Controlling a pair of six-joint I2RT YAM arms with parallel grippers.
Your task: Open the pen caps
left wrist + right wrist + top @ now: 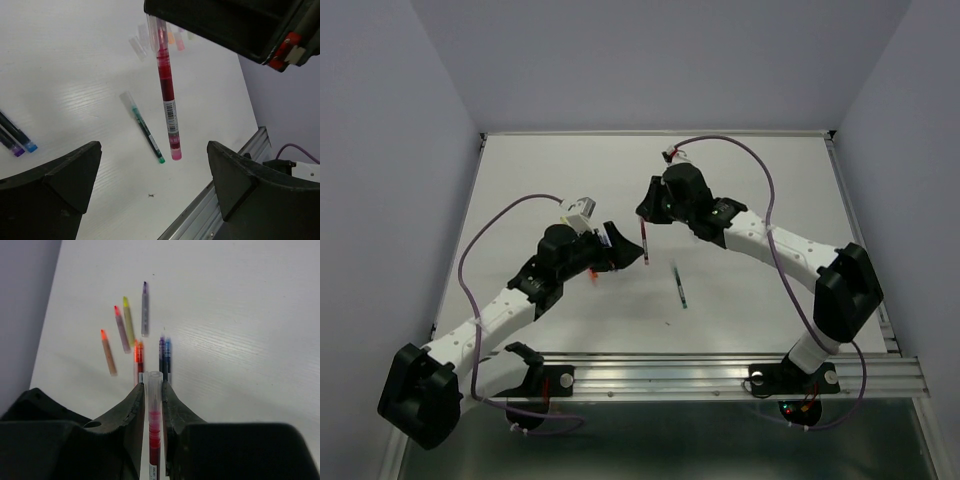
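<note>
The left gripper (611,247) hangs with its fingers spread wide and nothing between them. The red pen (167,95) dangles upright just ahead of its fingertips, and a green pen (145,129) lies on the table (75,75) below. The right gripper (153,390) is pressed together on that red pen's clear upper end, pinching it from above. Beyond its fingertips lie markers with coloured tips, with more pens (165,352) nearer.

Left gripper (617,247), centre-left of the top view, jaws spread wide; right gripper (647,214), just above centre, clamped on a red pen (644,245).
</note>
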